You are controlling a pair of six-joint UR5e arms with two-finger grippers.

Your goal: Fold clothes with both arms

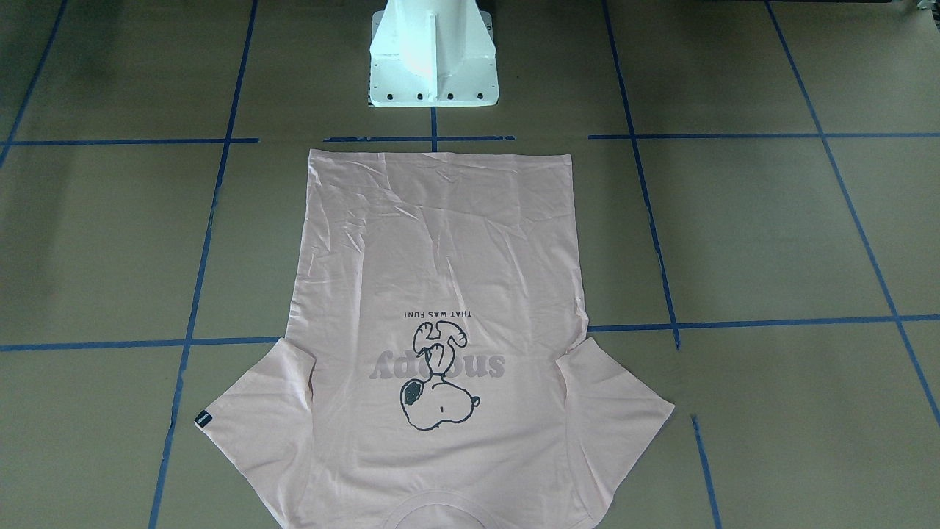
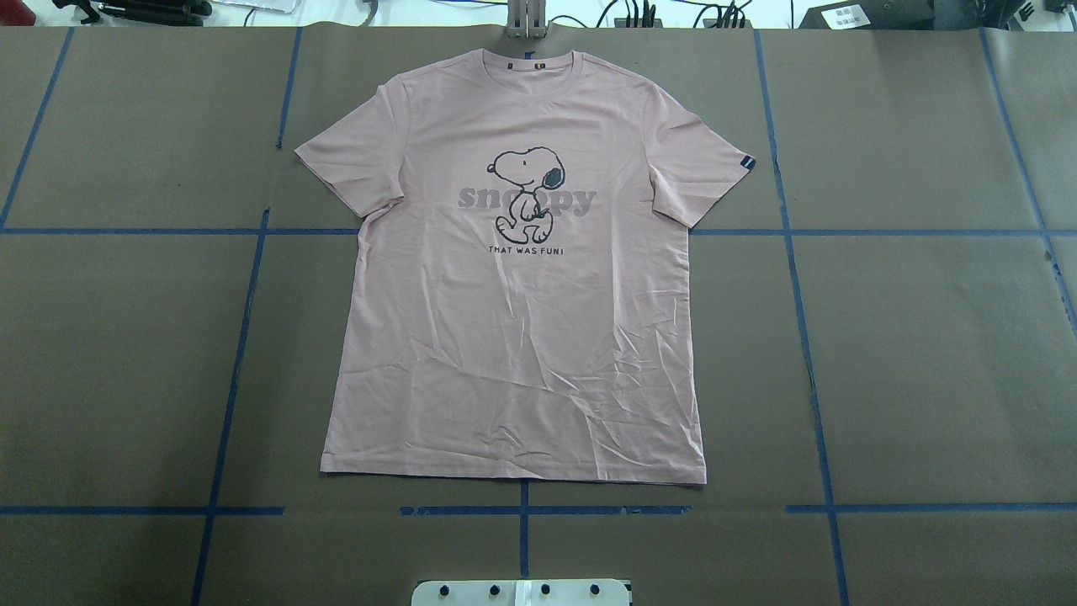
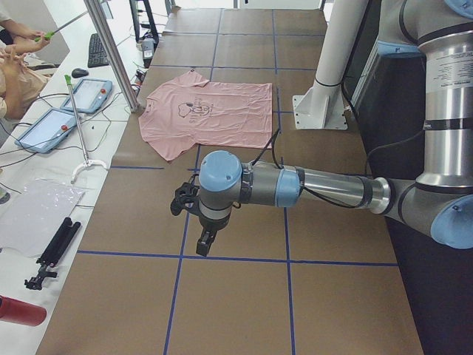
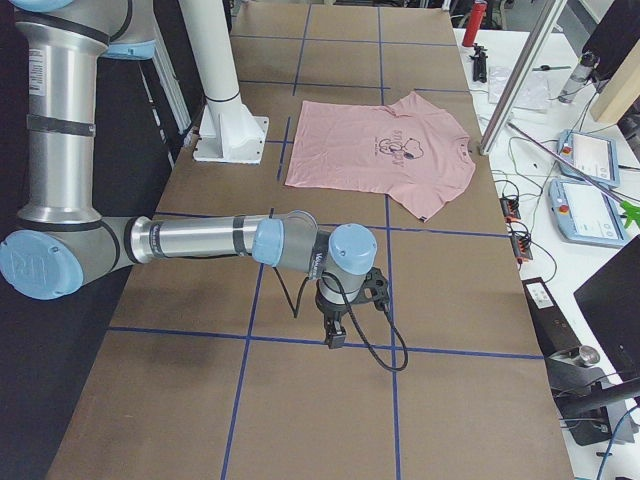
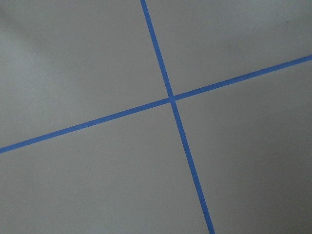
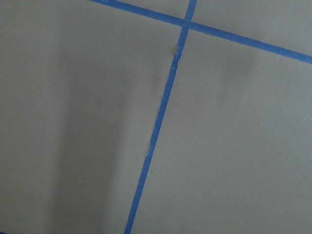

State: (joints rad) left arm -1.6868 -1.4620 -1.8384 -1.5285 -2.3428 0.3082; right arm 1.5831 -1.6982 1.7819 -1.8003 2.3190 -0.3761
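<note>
The clothes are one pale pink T-shirt (image 2: 522, 337) lying flat and spread out, front up, with both sleeves out and a black cartoon dog print (image 2: 526, 192). Its collar is at the far table edge and its hem (image 1: 440, 158) is toward the robot's base. A small dark tag (image 1: 203, 419) sits on one sleeve. Both arms hang over bare table well away from the shirt. The left gripper (image 3: 205, 240) shows only in the exterior left view and the right gripper (image 4: 334, 333) only in the exterior right view, so I cannot tell whether either is open or shut. Both wrist views show only table and tape.
Brown table paper carries a grid of blue tape lines (image 2: 522, 510). The white pedestal base (image 1: 433, 66) stands behind the hem. A metal post (image 3: 114, 59) rises at the collar end. A side bench holds tablets (image 3: 92, 95), tools and a person's hands (image 3: 22, 44).
</note>
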